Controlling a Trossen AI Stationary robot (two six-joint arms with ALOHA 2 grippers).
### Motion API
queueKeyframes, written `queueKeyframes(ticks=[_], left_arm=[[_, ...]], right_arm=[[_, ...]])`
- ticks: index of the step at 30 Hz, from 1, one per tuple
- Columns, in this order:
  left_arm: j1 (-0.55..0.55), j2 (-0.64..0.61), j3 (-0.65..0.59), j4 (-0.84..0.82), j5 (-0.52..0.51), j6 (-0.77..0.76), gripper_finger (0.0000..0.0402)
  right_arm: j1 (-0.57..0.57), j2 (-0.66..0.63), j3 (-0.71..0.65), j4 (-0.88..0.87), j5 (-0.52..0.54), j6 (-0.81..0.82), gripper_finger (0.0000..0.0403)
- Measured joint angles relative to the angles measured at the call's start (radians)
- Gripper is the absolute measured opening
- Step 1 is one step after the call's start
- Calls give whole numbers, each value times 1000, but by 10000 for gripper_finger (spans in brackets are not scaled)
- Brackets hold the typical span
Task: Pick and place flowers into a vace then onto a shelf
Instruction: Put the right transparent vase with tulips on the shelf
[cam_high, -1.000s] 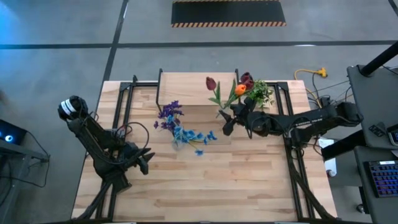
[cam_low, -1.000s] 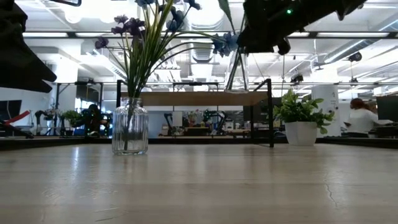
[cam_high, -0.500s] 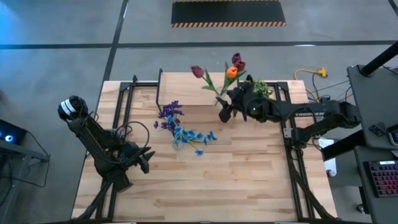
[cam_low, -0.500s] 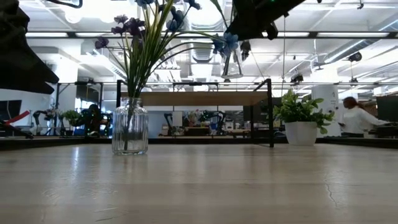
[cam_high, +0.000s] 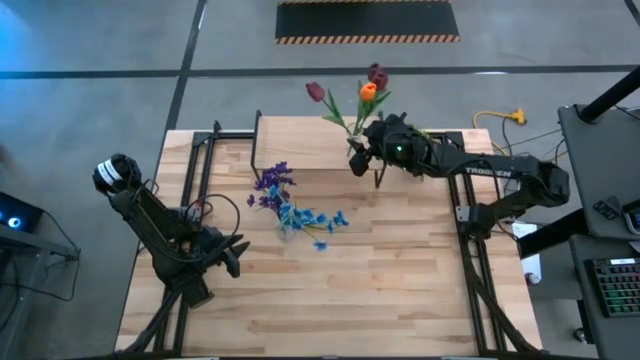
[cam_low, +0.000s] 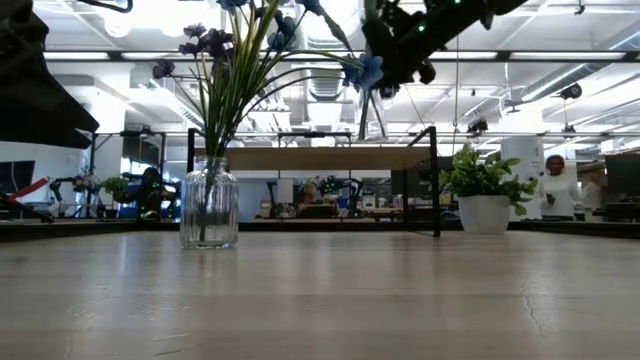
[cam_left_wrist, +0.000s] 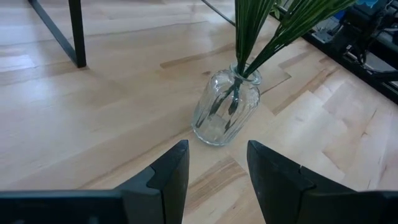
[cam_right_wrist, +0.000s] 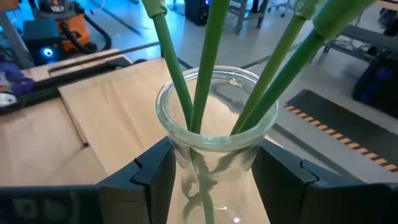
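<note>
**Second vase held over the shelf**

The left claw (cam_high: 232, 258) waits at about 8 o'clock on the tabletop (cam_high: 400, 290), fingers (cam_left_wrist: 171, 171) partly apart and holding nothing, pointed at the first vase (cam_left_wrist: 225, 112). That vase stands on the tabletop near the centre, at roughly 10 o'clock from the middle, with the purple cluster (cam_high: 272, 183) and blue blooms (cam_high: 310, 218) spreading from it.

The shelf (cam_high: 300, 145) sits at 12 o'clock along the far edge. Above its right end, the right claw (cam_high: 362, 158) is clamped around a second glass vase (cam_right_wrist: 214, 118), one finger (cam_right_wrist: 149, 177) on each side of the glass. This vase holds the red tulips (cam_high: 316, 91) and the orange bud (cam_high: 367, 92); their green stems (cam_right_wrist: 211, 68) cross inside the rim. Whether the vase touches the shelf cannot be told.

In the low view, a potted plant (cam_low: 482, 195) stands at 3 o'clock.
</note>
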Motion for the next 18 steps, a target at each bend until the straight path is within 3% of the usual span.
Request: queueKeyframes(ticks=[10,18], left_arm=[[0,0,0,6,0,-5,146],[0,0,0,8,0,-6,146]], right_arm=[[-52,125,105,58,-49,-55,180],[-75,168,85,106,-66,-24,180]])
